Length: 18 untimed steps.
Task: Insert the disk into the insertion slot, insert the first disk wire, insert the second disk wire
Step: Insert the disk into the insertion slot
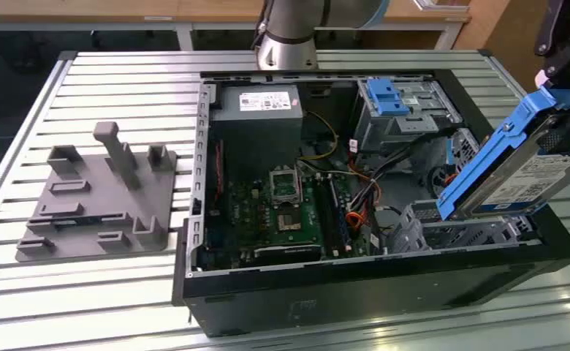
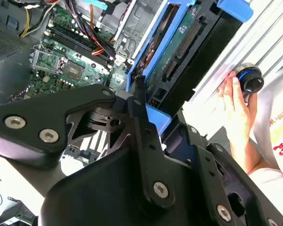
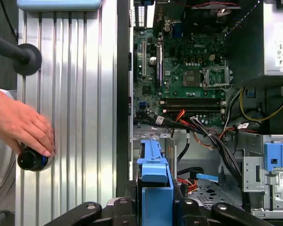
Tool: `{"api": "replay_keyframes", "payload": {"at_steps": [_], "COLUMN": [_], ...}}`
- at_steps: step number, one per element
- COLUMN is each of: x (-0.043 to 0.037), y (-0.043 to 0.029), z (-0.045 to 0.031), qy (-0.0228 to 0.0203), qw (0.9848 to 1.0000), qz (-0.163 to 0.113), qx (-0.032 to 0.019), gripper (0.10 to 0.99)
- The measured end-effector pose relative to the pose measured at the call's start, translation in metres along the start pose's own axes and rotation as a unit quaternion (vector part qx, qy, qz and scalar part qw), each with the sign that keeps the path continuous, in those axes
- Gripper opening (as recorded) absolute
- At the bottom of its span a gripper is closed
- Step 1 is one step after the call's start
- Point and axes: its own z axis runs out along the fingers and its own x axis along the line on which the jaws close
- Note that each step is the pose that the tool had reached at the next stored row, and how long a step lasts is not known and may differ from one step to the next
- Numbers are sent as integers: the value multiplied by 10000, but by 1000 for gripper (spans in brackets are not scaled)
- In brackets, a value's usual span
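Disk held tilted over the insertion slot, not yet seated.

In the first wrist view the gripper (image 3: 156, 202) has its fingers closed on the blue carrier of the disk (image 1: 519, 168). In the exterior view the disk slants steeply, its low end at the insertion slot (image 1: 465, 232), at 4 o'clock inside the open computer case (image 1: 363, 296). Whether disk and slot touch is hard to tell. Beyond lie the motherboard (image 1: 285, 212), then the power supply (image 1: 256, 99) and 1 taller cage (image 1: 402, 102) at 12 to 1 o'clock. The case sits on a slatted metal table (image 1: 119, 80), a grey fixture (image 1: 95, 197) at 9 o'clock. A person's hand (image 3: 26, 129) rests on a black knob (image 3: 32, 160).
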Motion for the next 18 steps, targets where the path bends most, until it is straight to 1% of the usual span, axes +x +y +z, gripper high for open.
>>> {"api": "replay_keyframes", "payload": {"at_steps": [13, 14, 15, 18], "x": [0, 0, 0, 0], "y": [0, 0, 0, 0], "z": [0, 0, 1, 2], "qy": [-2, -13, -38, -141], "qw": [10000, 10000, 10000, 9999], "qz": [0, -1, -3, -13], "qx": [0, 0, 0, -3], "gripper": [365, 365, 365, 365]}}
